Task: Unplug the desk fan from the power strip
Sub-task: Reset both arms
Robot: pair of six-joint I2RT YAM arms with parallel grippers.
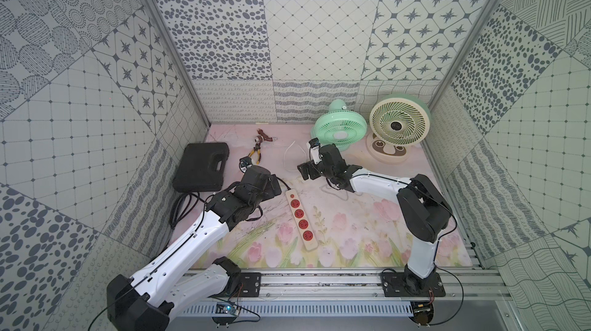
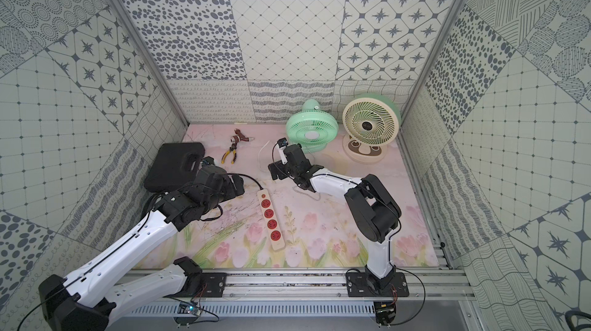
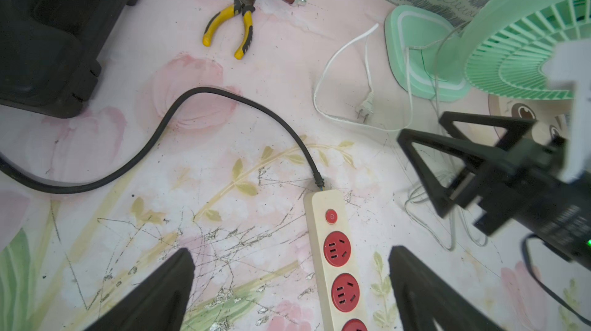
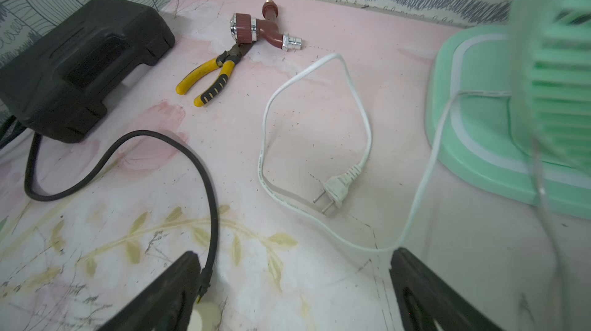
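Lying plug (image 4: 334, 190): loose on mat (image 4: 319, 105), prongs clear of power strip (image 1: 300, 217); right gripper (image 4: 294, 254) nearest.
Strip axis: front-to-back, all sockets empty.
Jaws: right wide; left gripper (image 3: 289, 251) wide; both empty.

The long cream-beige plastic power strip (image 3: 332, 268) looked smooth and a bit glossy; its black cord (image 4: 213, 211) looked like matt rubber. The dark red tap (image 4: 256, 30) had shiny chromed metal ends. The black plastic case (image 4: 80, 67) was matt and grainy. The pink flowered table cover (image 3: 287, 57) was matt, much scratched.
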